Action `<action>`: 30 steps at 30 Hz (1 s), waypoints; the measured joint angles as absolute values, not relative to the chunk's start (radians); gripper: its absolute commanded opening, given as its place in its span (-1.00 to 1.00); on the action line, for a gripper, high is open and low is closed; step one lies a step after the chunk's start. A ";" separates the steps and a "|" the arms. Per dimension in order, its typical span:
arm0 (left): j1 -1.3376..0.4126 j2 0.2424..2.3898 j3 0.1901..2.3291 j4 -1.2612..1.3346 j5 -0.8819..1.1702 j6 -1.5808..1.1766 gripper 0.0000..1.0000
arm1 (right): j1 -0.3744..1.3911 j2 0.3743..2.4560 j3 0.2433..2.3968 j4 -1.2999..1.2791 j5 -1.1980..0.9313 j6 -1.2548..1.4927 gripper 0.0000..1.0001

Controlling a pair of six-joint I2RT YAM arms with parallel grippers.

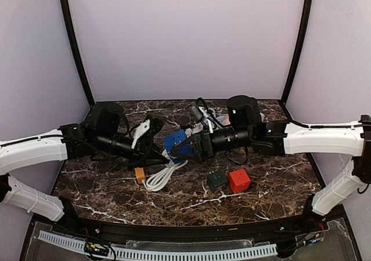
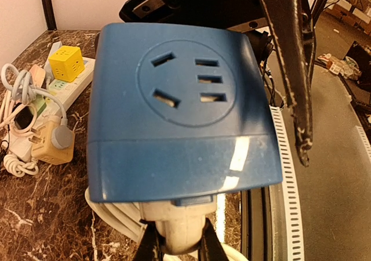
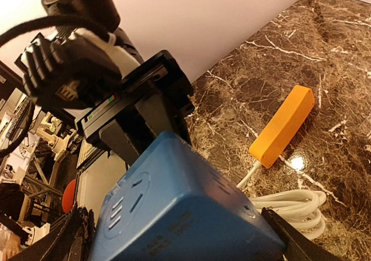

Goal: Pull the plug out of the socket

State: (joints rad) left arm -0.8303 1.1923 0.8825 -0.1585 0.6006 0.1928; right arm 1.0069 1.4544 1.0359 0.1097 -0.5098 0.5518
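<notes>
Progress: we judge the pull not yet done; the white rounded plug (image 2: 179, 229) looks seated against the blue plastic cube socket (image 1: 177, 142).
Socket place: mid-table, between both arms.
Left gripper (image 2: 181, 246): clamped on the plug, at the cube's 6 o'clock in its wrist view.
Right gripper (image 3: 179, 238): fingers wide, flanking the cube from 3 o'clock seen from above; we cannot tell whether they press it.
Left to do: brace the cube and draw the plug toward 9 o'clock.

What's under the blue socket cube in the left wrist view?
A white plug meets the blue socket cube's lower face, pinched by the left gripper, with white cable beside it. Its prongs are covered, so seated or freed cannot be told.
</notes>
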 measured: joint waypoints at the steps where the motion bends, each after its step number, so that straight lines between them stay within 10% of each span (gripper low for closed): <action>1: -0.818 1.192 0.883 -0.155 0.627 0.186 -0.99 | 1.008 1.454 1.036 0.112 -0.522 0.543 0.86; 30: -0.742 1.282 0.976 -0.278 1.058 0.179 -0.99 | 1.019 1.436 1.139 0.073 -0.627 0.316 0.72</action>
State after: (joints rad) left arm -0.7418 1.2819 0.9760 -0.2775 1.0580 0.1787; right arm 1.0195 1.4357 1.1393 0.0727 -0.6270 0.3157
